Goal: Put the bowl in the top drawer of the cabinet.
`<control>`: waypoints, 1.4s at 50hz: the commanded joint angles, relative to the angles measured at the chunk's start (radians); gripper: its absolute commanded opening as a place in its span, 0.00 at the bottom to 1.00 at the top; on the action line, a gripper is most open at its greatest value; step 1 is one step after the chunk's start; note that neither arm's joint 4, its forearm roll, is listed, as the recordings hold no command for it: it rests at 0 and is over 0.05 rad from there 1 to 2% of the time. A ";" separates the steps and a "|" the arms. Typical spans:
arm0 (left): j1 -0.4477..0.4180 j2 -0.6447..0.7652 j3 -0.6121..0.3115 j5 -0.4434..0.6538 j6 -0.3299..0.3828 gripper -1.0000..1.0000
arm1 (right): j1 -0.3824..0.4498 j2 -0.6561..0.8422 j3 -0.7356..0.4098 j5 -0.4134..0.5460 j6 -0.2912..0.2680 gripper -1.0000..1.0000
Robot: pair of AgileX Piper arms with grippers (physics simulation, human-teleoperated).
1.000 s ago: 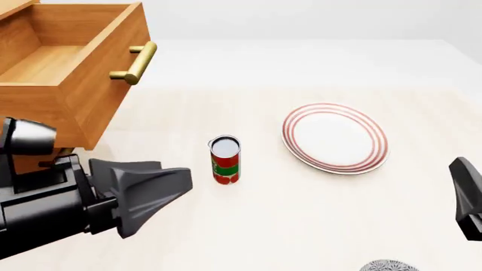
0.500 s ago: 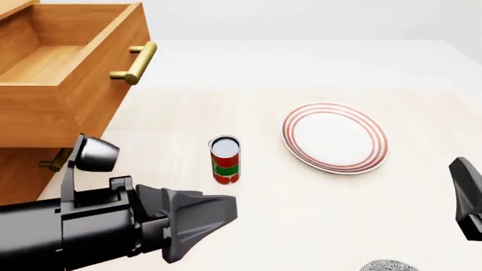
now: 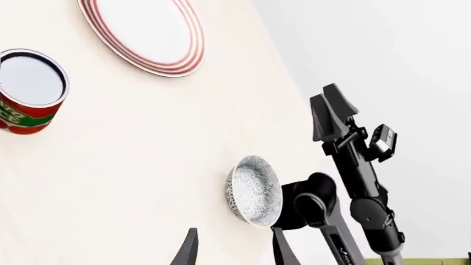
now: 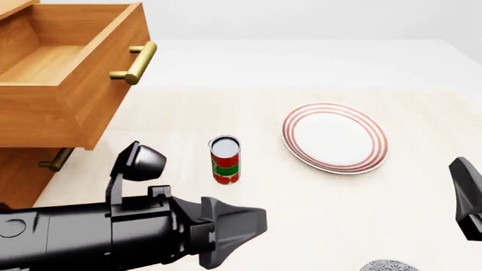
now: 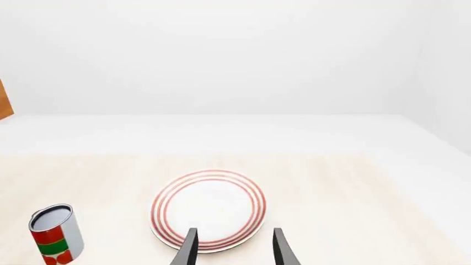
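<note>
The bowl [image 3: 254, 190], white with a dense grey-blue pattern, stands on the table near the right arm's base; in the front view only a sliver of its rim [image 4: 388, 265] shows at the bottom edge. My left gripper [image 3: 234, 254] is open and points toward the bowl, a short way off it; in the front view the left gripper [image 4: 249, 223] sits low, left of centre. The top drawer [image 4: 71, 68] of the cabinet [image 4: 19, 169] stands pulled out and empty at the far left. My right gripper [image 5: 234, 248] is open and empty, near the plate [image 5: 209, 207].
A red-and-green can [image 4: 224, 160] stands upright in the middle of the table. The white plate [image 4: 335, 137] with red rings lies right of it. The lower drawer's brass handle [image 4: 56, 160] shows under the open drawer. The right arm [image 3: 353, 160] rises just behind the bowl.
My left arm has swung to the right and lower in the front view, away from the cabinet and toward the bowl. The right arm, can and plate have not moved.
</note>
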 commanded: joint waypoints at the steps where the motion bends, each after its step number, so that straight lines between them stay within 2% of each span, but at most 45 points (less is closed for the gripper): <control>1: -0.017 0.084 -0.037 -0.014 -0.013 1.00 | 0.000 0.000 0.000 0.000 0.000 1.00; 10: -0.009 0.135 -0.061 -0.018 -0.017 1.00 | 0.000 0.000 0.000 0.000 0.000 1.00; 28: 0.007 0.264 -0.167 0.038 0.001 1.00 | 0.000 0.000 0.000 0.000 0.000 1.00; 52: 0.003 0.384 -0.270 0.132 0.054 1.00 | 0.000 0.000 0.000 0.000 0.000 1.00; 70: -0.039 0.463 -0.303 0.122 0.027 1.00 | 0.000 0.000 0.000 0.000 0.000 1.00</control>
